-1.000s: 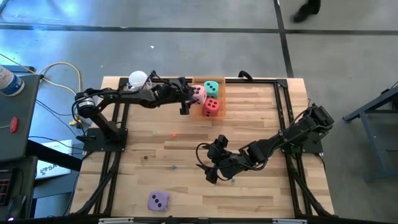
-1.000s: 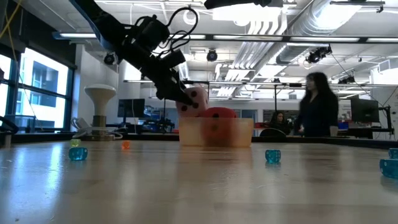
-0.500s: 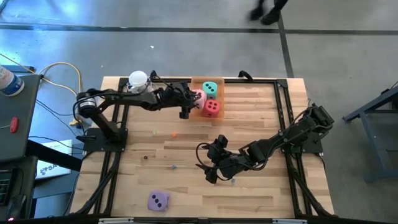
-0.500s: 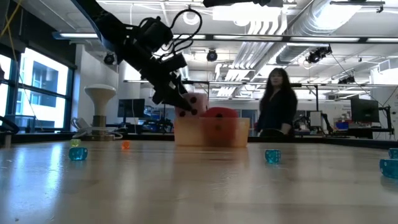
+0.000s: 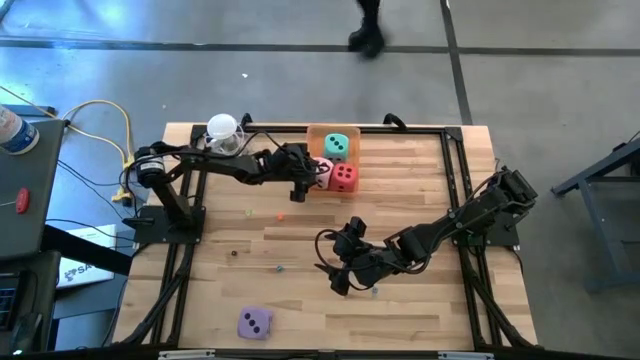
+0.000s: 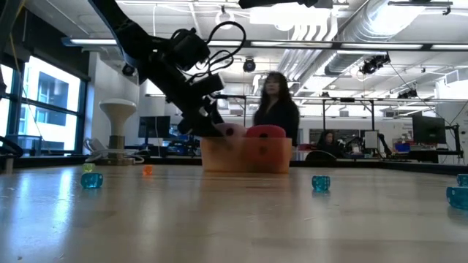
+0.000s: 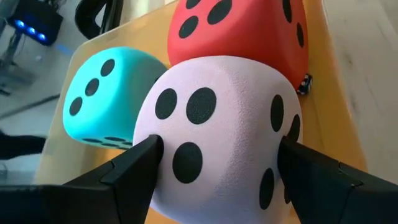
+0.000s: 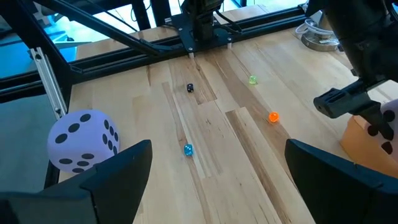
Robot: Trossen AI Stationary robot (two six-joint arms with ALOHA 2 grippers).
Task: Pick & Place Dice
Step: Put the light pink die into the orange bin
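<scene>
Left tool grips pink die over tray.

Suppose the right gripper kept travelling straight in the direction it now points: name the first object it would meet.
Probably the purple die, which sits ahead of the open right gripper, though off to one side. Dead centre, only a small blue bead lies on the table. Depth is unclear.

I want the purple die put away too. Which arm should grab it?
Probably the right. The right gripper is open and nearer the purple die; the left gripper is around the pink die at the tray.
</scene>
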